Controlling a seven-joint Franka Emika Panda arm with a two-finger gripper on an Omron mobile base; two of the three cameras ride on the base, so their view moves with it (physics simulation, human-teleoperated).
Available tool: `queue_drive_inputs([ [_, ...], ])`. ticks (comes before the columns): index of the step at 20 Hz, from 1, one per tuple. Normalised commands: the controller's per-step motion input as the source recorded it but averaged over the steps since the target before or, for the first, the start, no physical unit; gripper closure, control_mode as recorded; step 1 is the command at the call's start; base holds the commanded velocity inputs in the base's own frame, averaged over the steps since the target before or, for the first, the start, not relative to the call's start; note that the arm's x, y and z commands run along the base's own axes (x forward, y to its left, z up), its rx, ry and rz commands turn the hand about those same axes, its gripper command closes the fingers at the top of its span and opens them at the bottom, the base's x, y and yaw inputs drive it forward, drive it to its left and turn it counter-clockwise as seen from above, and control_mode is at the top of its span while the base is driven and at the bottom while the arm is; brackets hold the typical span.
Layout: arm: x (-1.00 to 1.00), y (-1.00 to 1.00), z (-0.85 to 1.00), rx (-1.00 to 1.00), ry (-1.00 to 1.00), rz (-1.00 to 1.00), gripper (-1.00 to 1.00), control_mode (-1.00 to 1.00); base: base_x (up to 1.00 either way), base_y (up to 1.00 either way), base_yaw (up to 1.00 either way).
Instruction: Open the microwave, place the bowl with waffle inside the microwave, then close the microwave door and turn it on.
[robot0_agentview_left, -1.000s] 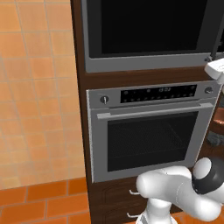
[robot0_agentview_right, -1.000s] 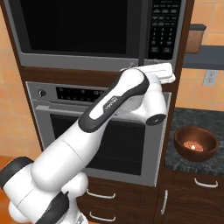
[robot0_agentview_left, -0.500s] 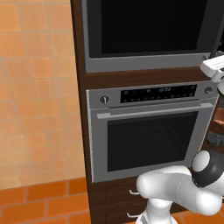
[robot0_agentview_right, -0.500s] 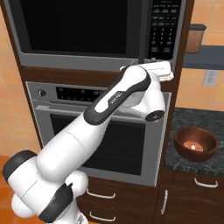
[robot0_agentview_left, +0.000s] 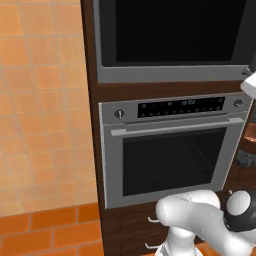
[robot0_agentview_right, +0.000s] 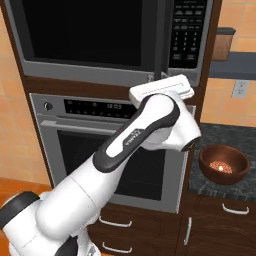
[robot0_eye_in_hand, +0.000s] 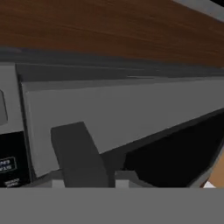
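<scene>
Black glass filled the wide front of the microwave (robot0_agentview_right: 85, 32), built into the dark wood cabinet column (robot0_agentview_left: 90, 75) above the silver oven (robot0_agentview_left: 172, 150), and the microwave door (robot0_agentview_left: 170, 30) stood slightly ajar from its grey frame. The white arm (robot0_agentview_right: 145, 130) stood in the right base view, its wrist parked right at the foot of the dark vertical bar handle (robot0_agentview_right: 160, 35), between the glass and the keypad panel (robot0_agentview_right: 187, 32). From the hand camera, the gripper (robot0_eye_in_hand: 98, 173) was pressed close against the grey lower edge of the door frame, the dark door handle looming large, the two fingertips barely peeking up beside it; whether those jaws were pinching the handle or merely narrowing near it, I could not tell. Off to the right, on the dark speckled counter (robot0_agentview_right: 240, 140), the brown bowl (robot0_agentview_right: 223, 164) waited with something pale and orange in it, well apart from the arm. Orange tile wall (robot0_agentview_left: 45, 125) ran down the left side.
</scene>
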Motion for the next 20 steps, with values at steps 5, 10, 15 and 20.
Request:
queue_drive_inputs([
  [5,-1.00,0.10,0.00,-0.09,-0.05,0.32,1.00,-1.00,0.00,0.00,0.00],
  [10,-1.00,0.13,-0.10,-0.06,-0.13,0.15,-1.00,-1.00,0.00,0.00,0.00],
  [15,-0.90,-0.38,-0.72,-0.02,-0.07,0.13,-1.00,-1.00,0.00,0.00,0.00],
  [20,0.81,-0.37,-0.72,-0.03,0.00,0.09,-1.00,-1.00,0.00,0.00,0.00],
])
